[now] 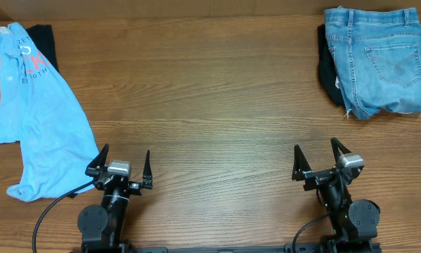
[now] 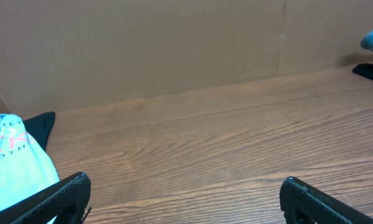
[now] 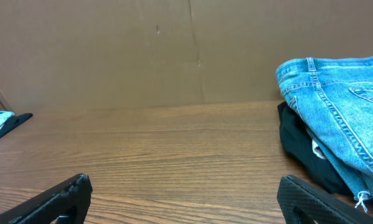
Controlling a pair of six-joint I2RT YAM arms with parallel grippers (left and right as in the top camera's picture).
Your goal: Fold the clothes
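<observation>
The T-shirt (image 1: pixel 38 119) is lying rumpled at the table's left side, partly over a dark garment (image 1: pixel 41 43). The left gripper (image 1: pixel 126 152), just beside the T-shirt, and the right gripper (image 1: pixel 315 146), well apart from it, are being held with fingers spread, empty. It is judged that the T-shirt is best being drawn to the centre and flattened first, the shorts (image 1: pixel 379 60) being left alone.

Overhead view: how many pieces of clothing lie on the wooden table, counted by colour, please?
Light-blue thin T-shirt with pink-red lettering: 1
Blue denim shorts: 1
Black cloth pieces, one partly under the T-shirt and one partly under the shorts: 2
Total: 4
</observation>
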